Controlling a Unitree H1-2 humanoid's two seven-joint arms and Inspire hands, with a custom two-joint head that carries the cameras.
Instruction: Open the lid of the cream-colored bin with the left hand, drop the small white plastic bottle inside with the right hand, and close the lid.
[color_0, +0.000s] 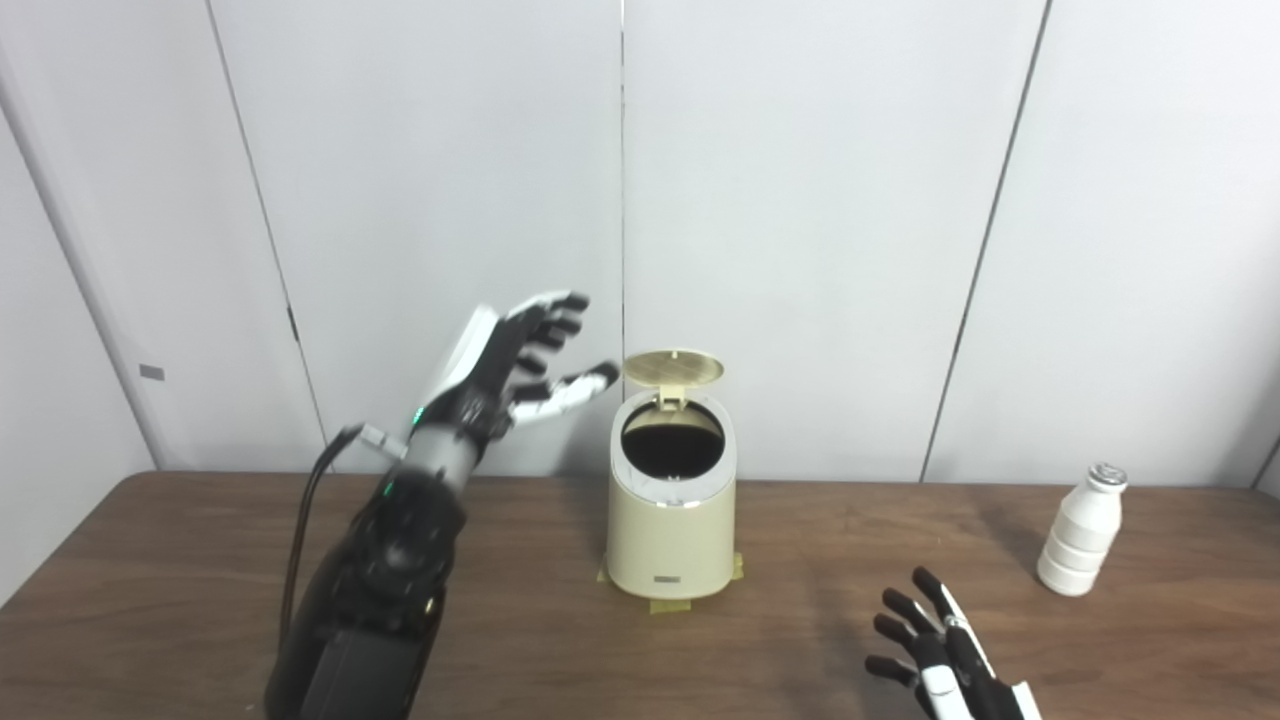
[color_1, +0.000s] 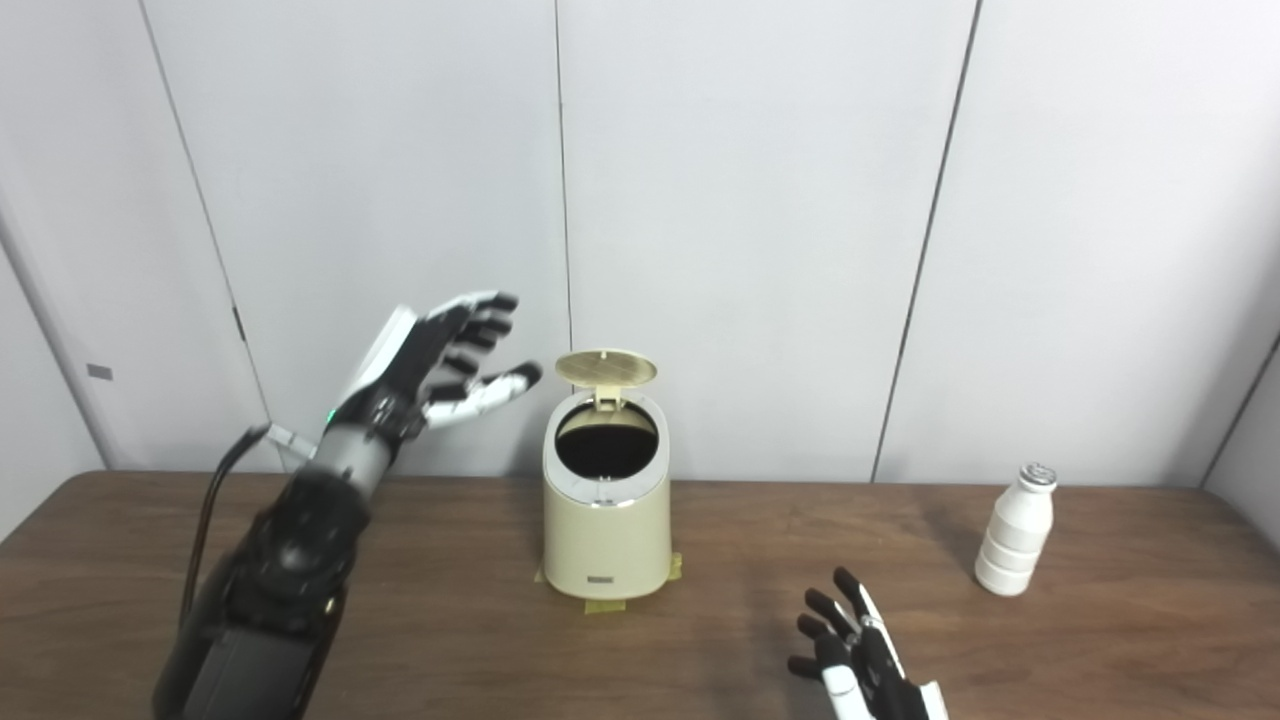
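The cream-colored plastic bin (color_0: 669, 520) stands mid-bench with its round lid (color_0: 673, 368) up, the left hand (color_0: 520, 365) open beside it. The right hand (color_0: 935, 655), fingers spread and empty, should reach right to the small white plastic bottle (color_0: 1082, 530) standing well apart and grip its ribbed body squarely.

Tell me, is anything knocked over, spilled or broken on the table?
Nothing stands out. The cream bin stands upright with its lid flipped open, the white bottle stands upright, and no spill shows.
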